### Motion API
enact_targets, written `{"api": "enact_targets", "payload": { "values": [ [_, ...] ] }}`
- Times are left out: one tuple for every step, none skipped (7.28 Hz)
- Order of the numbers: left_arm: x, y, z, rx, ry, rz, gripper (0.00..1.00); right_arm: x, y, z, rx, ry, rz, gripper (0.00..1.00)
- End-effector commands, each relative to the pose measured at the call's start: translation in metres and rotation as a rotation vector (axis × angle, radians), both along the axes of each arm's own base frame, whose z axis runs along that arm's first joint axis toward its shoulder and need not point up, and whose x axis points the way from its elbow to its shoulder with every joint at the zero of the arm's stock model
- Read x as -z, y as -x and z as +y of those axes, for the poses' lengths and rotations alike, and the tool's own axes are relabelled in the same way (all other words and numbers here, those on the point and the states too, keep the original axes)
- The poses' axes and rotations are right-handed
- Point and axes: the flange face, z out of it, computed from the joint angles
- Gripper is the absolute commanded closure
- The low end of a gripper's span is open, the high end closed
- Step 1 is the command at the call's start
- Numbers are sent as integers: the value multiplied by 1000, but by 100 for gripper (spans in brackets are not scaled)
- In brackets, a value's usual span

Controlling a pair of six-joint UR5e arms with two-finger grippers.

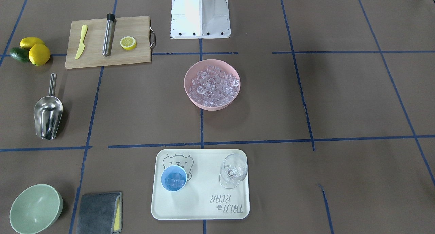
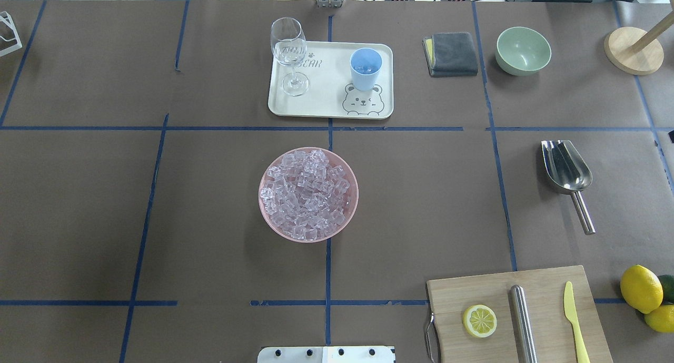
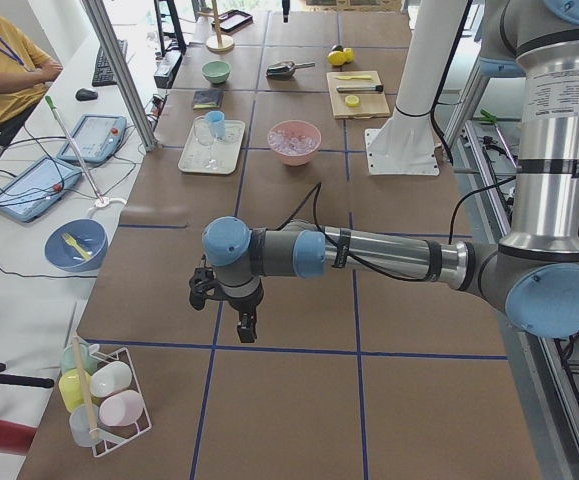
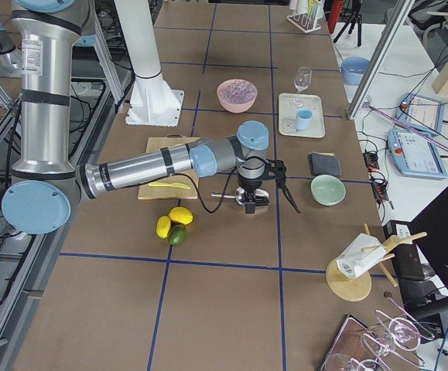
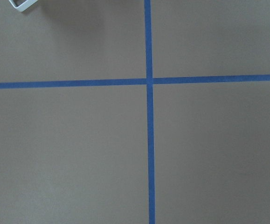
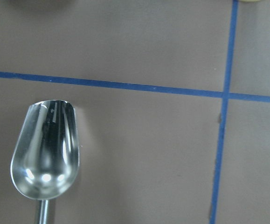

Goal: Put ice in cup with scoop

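Note:
The ice (image 2: 308, 194) is a heap of clear pinkish cubes in a pink bowl (image 2: 263, 205) at mid-table. The light-blue cup (image 2: 365, 68) stands on a cream tray (image 2: 326, 102) and holds a few cubes (image 1: 174, 182). The steel scoop (image 2: 567, 165) lies flat on the table at the right, handle toward the robot; it also shows in the right wrist view (image 6: 46, 154). My right gripper (image 4: 279, 193) hangs over the scoop (image 4: 247, 199), apart from it. My left gripper (image 3: 241, 322) hangs over bare table far to the left. I cannot tell whether either is open or shut.
A wine glass (image 2: 288, 49) stands on the tray beside the cup. A cutting board (image 2: 463, 294) with a lemon half (image 2: 479, 321), steel cylinder (image 2: 522, 321) and yellow knife (image 2: 574, 321) sits near right. Lemons (image 2: 640, 288), a green bowl (image 2: 523, 50) and a grey cloth (image 2: 453, 54) are also right.

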Motion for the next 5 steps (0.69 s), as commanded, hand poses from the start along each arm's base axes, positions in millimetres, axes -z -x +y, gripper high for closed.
{"api": "enact_targets", "payload": {
  "values": [
    [1, 1, -1, 6, 2, 20, 0, -30, -70, -2, 62, 8, 16, 0],
    [1, 2, -3, 10, -35, 16, 0, -55, -74, -3, 73, 39, 8, 0],
    [8, 2, -6, 10, -60, 9, 0, -64, -80, -4, 102, 19, 7, 0],
    [9, 2, -7, 6, -67, 5, 0, -64, -88, -1, 147, -30, 5, 0],
    [15, 2, -14, 6, -83, 7, 0, -58, -88, 2, 149, -48, 7, 0]
  ]
}}
